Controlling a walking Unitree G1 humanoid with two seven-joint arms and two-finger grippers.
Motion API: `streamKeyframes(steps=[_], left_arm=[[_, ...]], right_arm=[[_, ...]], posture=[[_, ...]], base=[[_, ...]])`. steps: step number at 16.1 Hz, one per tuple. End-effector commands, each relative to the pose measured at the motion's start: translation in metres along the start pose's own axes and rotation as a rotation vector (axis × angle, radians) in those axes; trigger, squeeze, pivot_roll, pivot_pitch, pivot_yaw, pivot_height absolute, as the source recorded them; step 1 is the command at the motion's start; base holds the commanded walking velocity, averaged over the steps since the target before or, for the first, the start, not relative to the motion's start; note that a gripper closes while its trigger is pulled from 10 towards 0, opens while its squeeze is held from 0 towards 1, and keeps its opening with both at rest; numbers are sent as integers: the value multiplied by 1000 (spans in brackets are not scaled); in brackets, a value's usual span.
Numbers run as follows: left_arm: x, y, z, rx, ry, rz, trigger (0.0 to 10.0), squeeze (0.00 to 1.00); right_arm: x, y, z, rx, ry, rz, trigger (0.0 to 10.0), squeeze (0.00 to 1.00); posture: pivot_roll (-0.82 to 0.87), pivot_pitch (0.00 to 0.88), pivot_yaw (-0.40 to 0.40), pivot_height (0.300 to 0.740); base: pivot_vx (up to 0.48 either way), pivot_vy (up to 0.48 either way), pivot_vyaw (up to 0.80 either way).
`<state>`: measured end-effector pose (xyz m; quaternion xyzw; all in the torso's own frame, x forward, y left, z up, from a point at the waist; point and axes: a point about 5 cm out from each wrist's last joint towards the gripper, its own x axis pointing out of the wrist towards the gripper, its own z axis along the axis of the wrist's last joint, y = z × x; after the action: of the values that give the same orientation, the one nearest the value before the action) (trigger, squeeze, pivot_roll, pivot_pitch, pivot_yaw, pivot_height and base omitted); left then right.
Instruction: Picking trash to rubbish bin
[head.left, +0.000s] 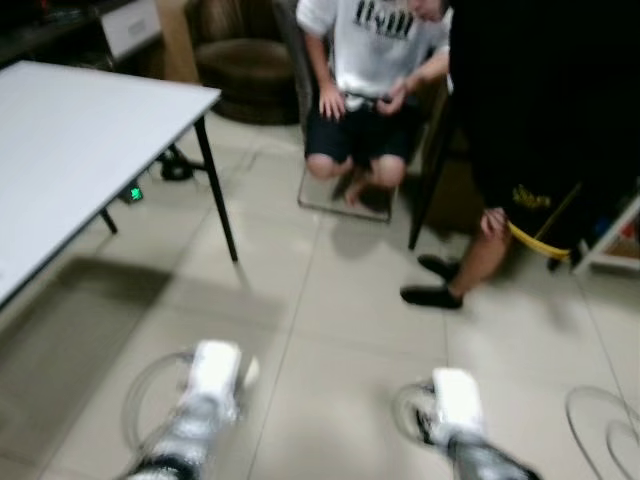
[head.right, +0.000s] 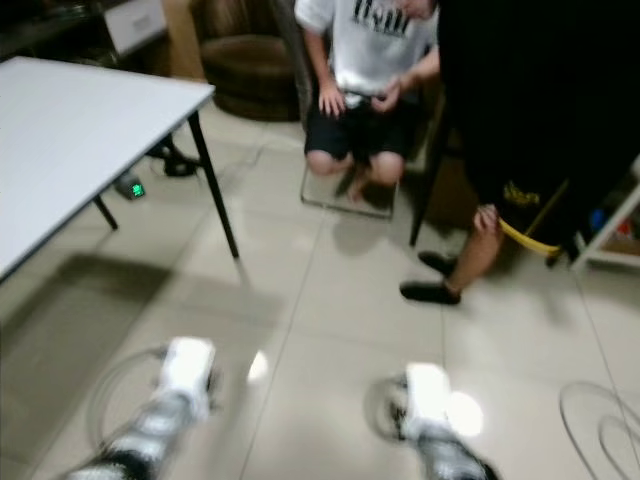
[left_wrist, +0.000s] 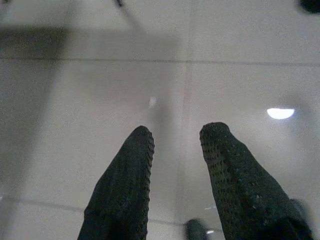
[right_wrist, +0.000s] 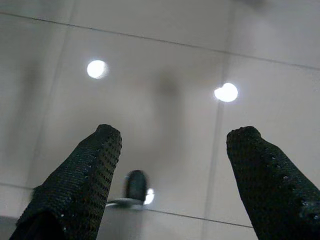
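- Hovering over the tiled floor (head.left: 330, 330), my left gripper (left_wrist: 177, 135) is narrowly parted and my right gripper (right_wrist: 172, 137) wide, both empty.
- My head views add a white surface (head.left: 80, 140), a seated person (head.left: 370, 60) and a standing one (head.left: 520, 120), heads cut off, everything blurred.

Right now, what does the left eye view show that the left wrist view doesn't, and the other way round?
Left eye view: a white table, a seated person, a standing person's leg and both silver arms held low. Left wrist view: the left gripper from close up, its black fingers apart with nothing between them. Both: pale tiled floor with grout lines and lamp glare.
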<state>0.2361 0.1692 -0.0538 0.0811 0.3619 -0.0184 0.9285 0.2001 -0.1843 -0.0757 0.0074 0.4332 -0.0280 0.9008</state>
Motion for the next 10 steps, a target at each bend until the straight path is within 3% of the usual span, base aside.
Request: streamKeyframes(steps=[1,10], left_arm=[[0,15,1,17,2,33,10000,0],[0,14,1,12,0,34,10000,0]], right_arm=[[2,11,5,12,-12,21,10000,0],[2,10,6,7,-12,21,10000,0]], posture=[[40,14,-21,740],[40,17,-27,740]], base=[[371,0,0],[371,0,0]])
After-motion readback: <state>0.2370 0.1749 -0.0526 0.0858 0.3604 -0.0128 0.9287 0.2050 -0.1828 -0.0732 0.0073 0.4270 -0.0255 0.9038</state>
